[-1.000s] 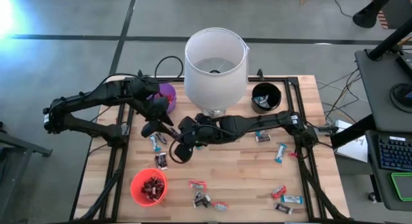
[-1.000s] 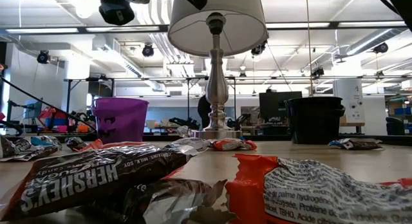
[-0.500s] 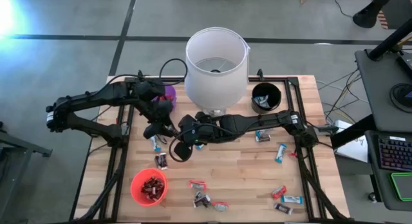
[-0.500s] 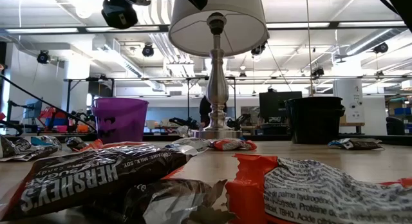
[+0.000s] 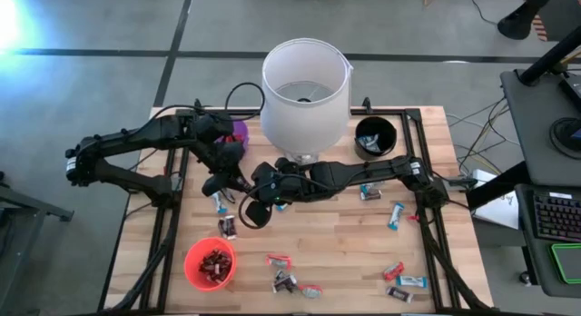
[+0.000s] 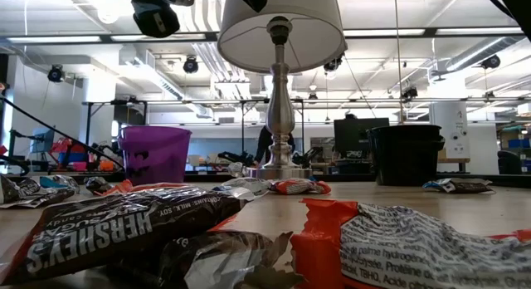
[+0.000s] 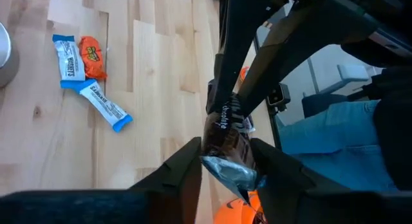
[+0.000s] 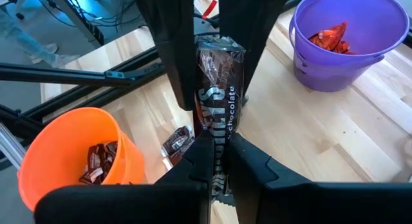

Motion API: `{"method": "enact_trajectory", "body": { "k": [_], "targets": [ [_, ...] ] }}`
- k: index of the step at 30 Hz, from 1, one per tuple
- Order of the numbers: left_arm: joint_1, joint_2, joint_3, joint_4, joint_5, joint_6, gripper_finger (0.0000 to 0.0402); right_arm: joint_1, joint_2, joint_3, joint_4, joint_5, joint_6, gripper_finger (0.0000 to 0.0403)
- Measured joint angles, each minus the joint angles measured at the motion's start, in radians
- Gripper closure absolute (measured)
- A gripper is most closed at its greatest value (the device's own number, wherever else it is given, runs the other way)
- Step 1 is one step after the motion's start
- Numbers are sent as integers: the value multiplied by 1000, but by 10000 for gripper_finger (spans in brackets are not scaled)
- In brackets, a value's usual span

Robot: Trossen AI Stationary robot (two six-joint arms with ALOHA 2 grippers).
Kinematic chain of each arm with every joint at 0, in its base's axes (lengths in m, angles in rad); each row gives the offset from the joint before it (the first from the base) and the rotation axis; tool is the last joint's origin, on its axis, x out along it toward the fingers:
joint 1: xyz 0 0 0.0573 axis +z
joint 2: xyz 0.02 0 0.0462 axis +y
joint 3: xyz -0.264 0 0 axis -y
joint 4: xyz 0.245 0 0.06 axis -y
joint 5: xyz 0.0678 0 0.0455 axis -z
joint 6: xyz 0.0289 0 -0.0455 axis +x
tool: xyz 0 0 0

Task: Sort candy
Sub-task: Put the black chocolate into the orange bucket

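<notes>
Two grippers: we see both meeting over the middle of the table, just in front of the lamp.
Candy bar: dark brown wrapper, silver crimped ends, white lettering, held roughly level in the air between the two grippers.
Right gripper: fingers clamped on one end of the bar, as its own wrist view shows.
Left gripper: fingers sit either side of the other end of the same bar, touching it; we call that a grasp too.
Orange cup: near the table's front left, dark brown bars inside.
Purple cup: by the left arm, red-wrapped candy inside.
Black cup: back right, beside the lamp.
Loose candy: blue-and-white bars and an orange piece lying on the wood; more scattered along the front and right.
</notes>
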Motion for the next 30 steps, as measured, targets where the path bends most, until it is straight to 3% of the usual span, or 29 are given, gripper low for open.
{"method": "enact_trajectory", "body": {
  "k": [10, 30],
  "targets": [
    [0, 0, 0, 0, 3, 8, 360, -1, 0, 0, 0, -30, -10, 378],
    [0, 0, 0, -2, 29, 8, 364, -5, -2, 0, 13, -67, -40, 378]
  ]
}}
